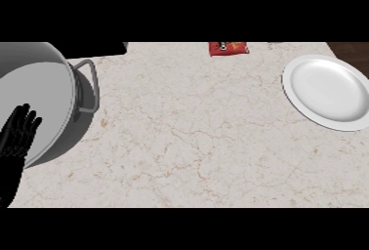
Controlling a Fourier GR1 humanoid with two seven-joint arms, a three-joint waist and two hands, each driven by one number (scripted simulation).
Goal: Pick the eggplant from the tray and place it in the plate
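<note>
The left hand (20, 132) shows at the view's left edge, fingers straight and up, released and grasping nothing, in front of a large grey pot (39, 93) with a wire handle on its right side. The right hand is out of view. A white plate (328, 93) lies on the marble tabletop (187, 132) at the far right, well apart from the pot. A small red packet (228, 48) lies at the far edge. Neither the eggplant nor the tray can be seen.
</note>
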